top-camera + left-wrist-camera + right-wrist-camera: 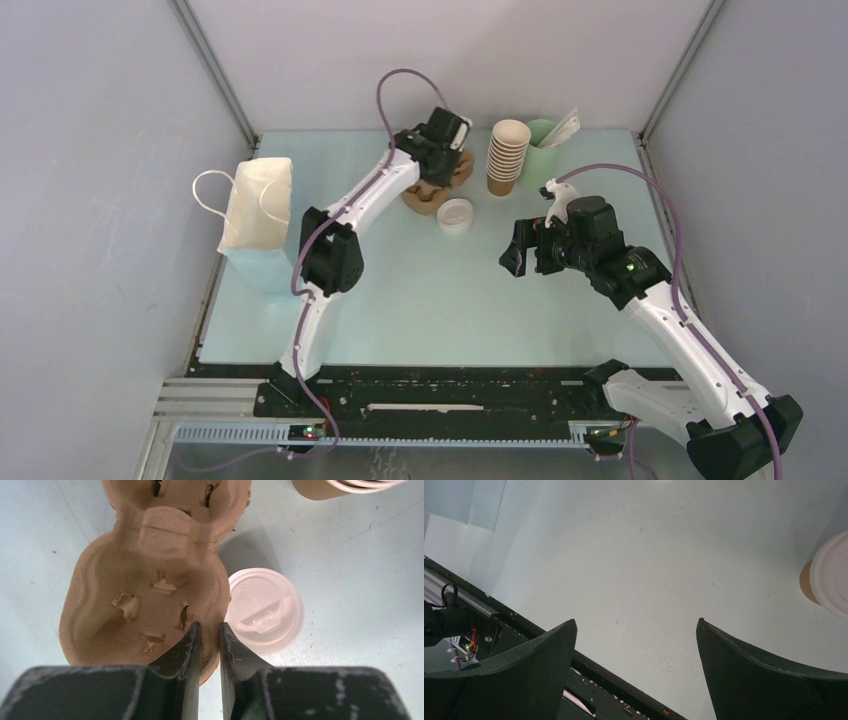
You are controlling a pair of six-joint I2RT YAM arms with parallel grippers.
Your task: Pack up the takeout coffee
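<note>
My left gripper (206, 630) has its two fingers pinched almost together on the near rim of the cardboard cup carrier (145, 580), which lies at the far middle of the table (450, 310). I judge a grip on the thin rim lets me drag or lift the carrier. Both of its wells are empty.

The coffee cup (455, 215), white lid on, stands upright just right of the carrier and a little nearer, close to it or touching. It is not in the carrier, nor in the paper bag (258, 205) standing open at the left edge. I take the bag for the final destination, so packing has hardly begun.

The left arm stretches far out, wrist bent so the fingers point down onto the carrier. The right arm is folded at mid-table, right of the cup, and the right gripper (517, 258) hangs spread wide and holds nothing. Its camera catches the cup at the frame's right edge.

The stack of cups (507, 155) and the green cup (543, 135) stand beyond, untouched.
</note>
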